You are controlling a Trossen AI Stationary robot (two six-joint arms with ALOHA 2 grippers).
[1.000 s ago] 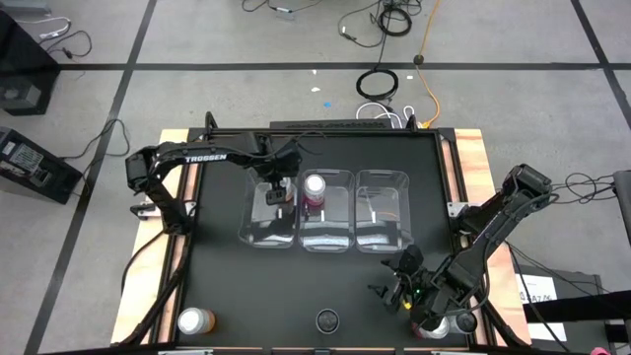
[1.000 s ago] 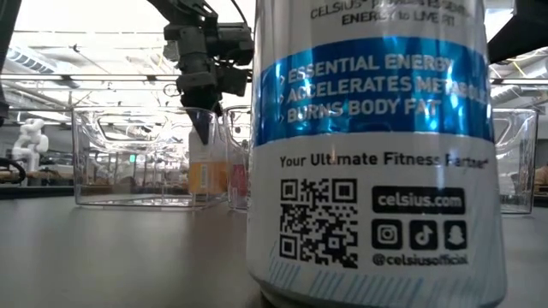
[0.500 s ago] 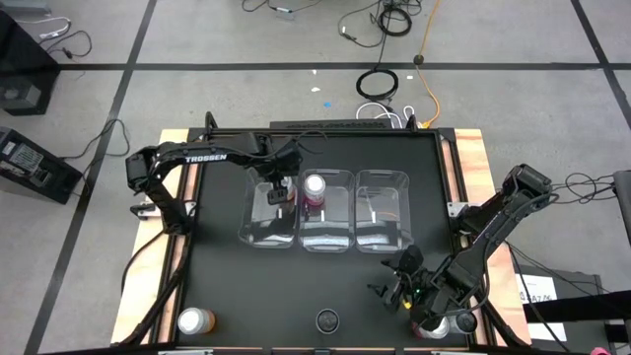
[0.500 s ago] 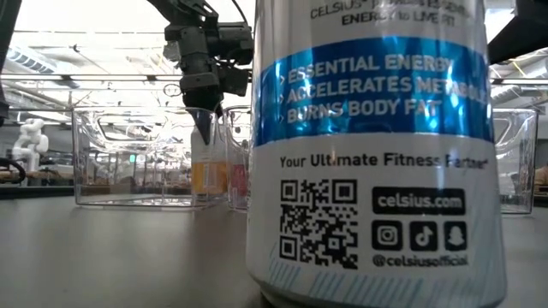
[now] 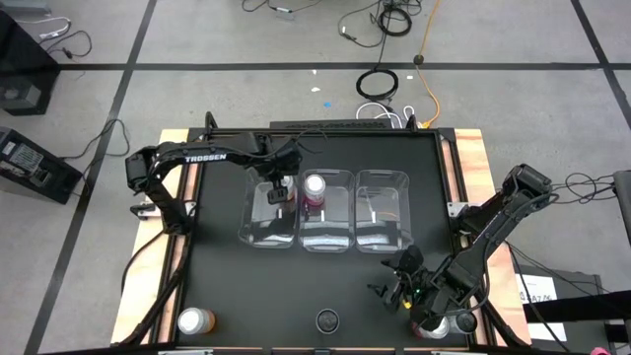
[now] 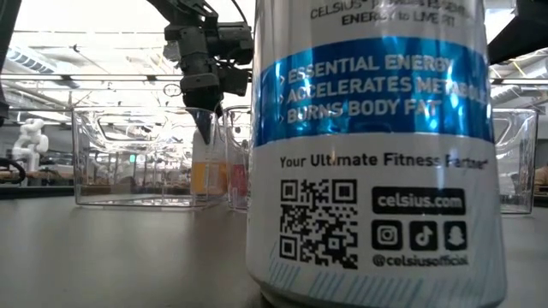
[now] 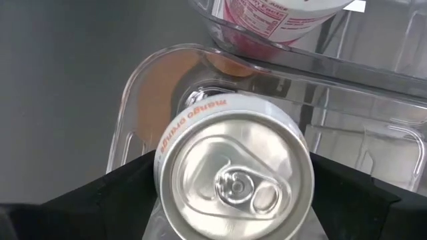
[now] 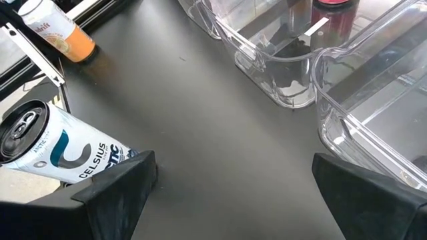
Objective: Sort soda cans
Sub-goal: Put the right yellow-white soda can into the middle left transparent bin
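The left tool (image 5: 280, 192) pinches an upright orange-bodied can with a silvery top (image 7: 235, 183) inside the leftmost clear plastic bin (image 5: 258, 233). A pink can (image 5: 315, 187) stands in the middle bin. The right tool (image 5: 402, 286) hovers spread above the black tabletop (image 5: 217, 276).

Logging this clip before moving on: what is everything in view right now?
Clear bins: three, transparent, in a row mid-table.
Pink can: one, upright in the middle bin.
Gripped orange can: one, inside the left bin.
Loose orange can: one, front-left table corner.
Silver can: one, front centre edge.
Half-hidden can: one, silvery top, body colour unclear, front right under the right arm.
Table: one, black.
Left tool: shut on the gripped orange can.
Right tool: open, empty, low at front right.
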